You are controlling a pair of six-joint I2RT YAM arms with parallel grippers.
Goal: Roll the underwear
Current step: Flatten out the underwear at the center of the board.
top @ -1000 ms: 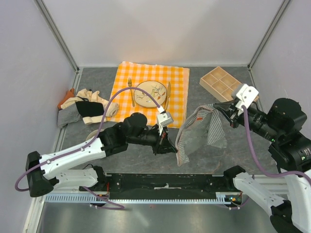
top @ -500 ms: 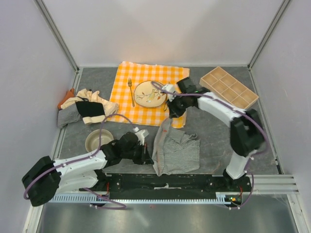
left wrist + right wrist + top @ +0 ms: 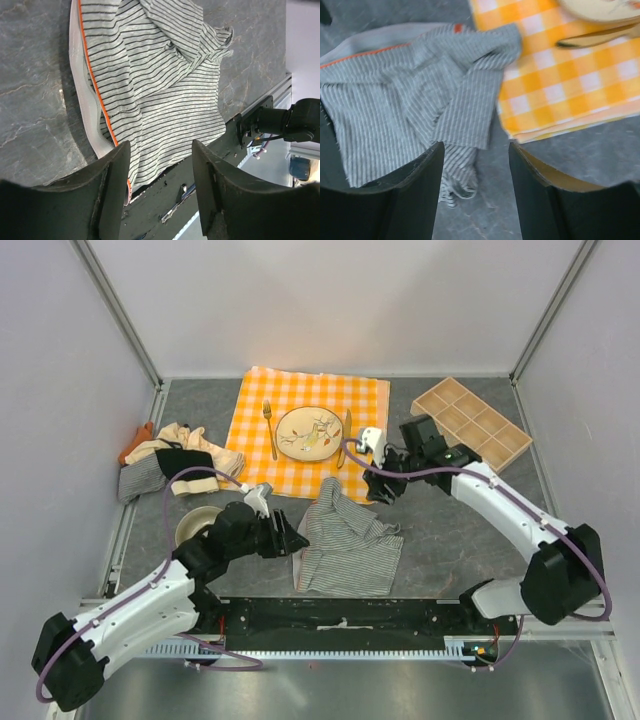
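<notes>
Where the top view serves as our clock face, with 12 o'clock at the far wall, we find the fine grey-and-white striped cloth underwear (image 3: 345,540) lying crumpled but roughly spread on the grey stone-patterned table (image 3: 460,530) at about 6 o'clock, just beyond the arm bases. Its grey waistband edged with an orange line (image 3: 92,85) runs along the garment's 9 o'clock side. Its 12 o'clock corner overlaps the near edge of the orange-and-white checked tablecloth (image 3: 365,400).

We see the left gripper (image 3: 290,538) at the garment's 9 o'clock edge. In its wrist view the left gripper (image 3: 161,150) has its fingers spread apart, the striped cloth showing beyond the gap and nothing clasped. The right gripper (image 3: 380,488) sits at the garment's 1 o'clock, beside the tablecloth's near corner. Its wrist view shows the right gripper (image 3: 475,160) likewise parted and empty, above both striped fabric and checked cloth.

At 9 o'clock we note a heap of further soft garments in cream, black, orange and stripes (image 3: 175,460). A round cream plate (image 3: 310,432) rests on the tablecloth at 12 o'clock, and a pale wooden compartment tray (image 3: 470,420) lies at 2 o'clock.
</notes>
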